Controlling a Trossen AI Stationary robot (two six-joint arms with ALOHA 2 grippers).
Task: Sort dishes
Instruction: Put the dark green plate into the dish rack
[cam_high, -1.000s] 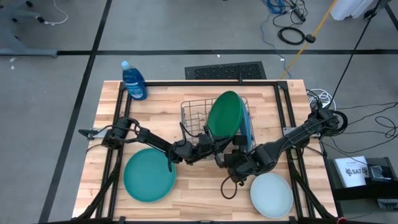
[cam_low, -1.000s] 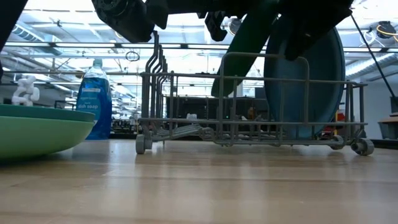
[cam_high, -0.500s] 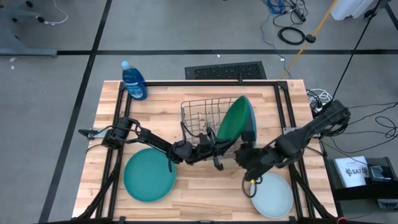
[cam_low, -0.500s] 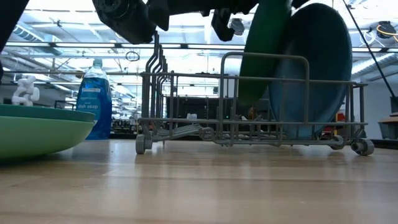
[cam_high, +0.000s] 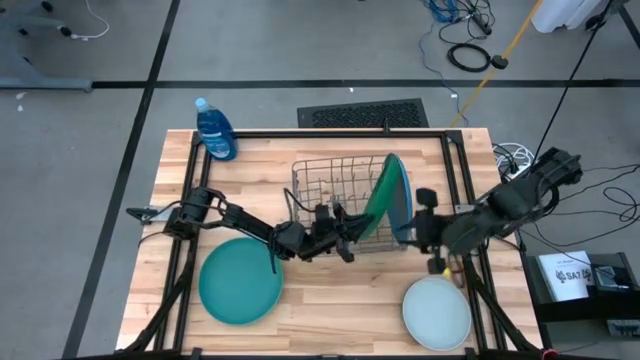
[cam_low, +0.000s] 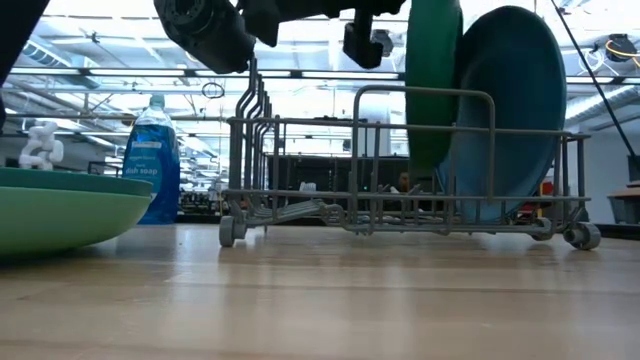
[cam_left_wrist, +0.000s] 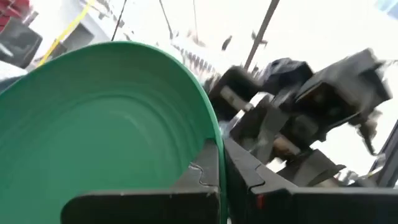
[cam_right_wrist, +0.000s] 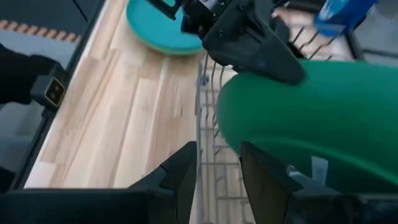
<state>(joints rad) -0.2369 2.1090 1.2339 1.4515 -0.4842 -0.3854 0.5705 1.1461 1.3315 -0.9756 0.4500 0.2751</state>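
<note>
- The wooden table (cam_high: 250, 180) carries everything, with both dark arms reaching toward its middle.
- The grey wire rack (cam_high: 335, 190) sits at the table's centre toward the far edge. In the low view it stands on small wheels.
- A teal plate (cam_high: 240, 281) lies flat at the near left of the table, apart from the rack.
- A dark green plate (cam_high: 378, 192) is held on edge over the right part of the rack, almost upright, just left of a blue plate (cam_high: 401, 200) that stands in the same end and leans slightly.
- A pale mint plate (cam_high: 436, 312) lies flat at the near right corner, well apart from the rack.
- The left gripper (cam_high: 345, 240) is at the rack's near side, its fingers pressed together on the near rim of the dark green plate. The left wrist view shows that rim clamped between them.
- The right gripper (cam_high: 424, 215) is just right of the rack, by the blue plate. Its fingers (cam_right_wrist: 180, 171) stand a little apart, with nothing between them.
- A blue plastic bottle (cam_high: 215, 130) stands upright at the far left corner of the table.
</note>
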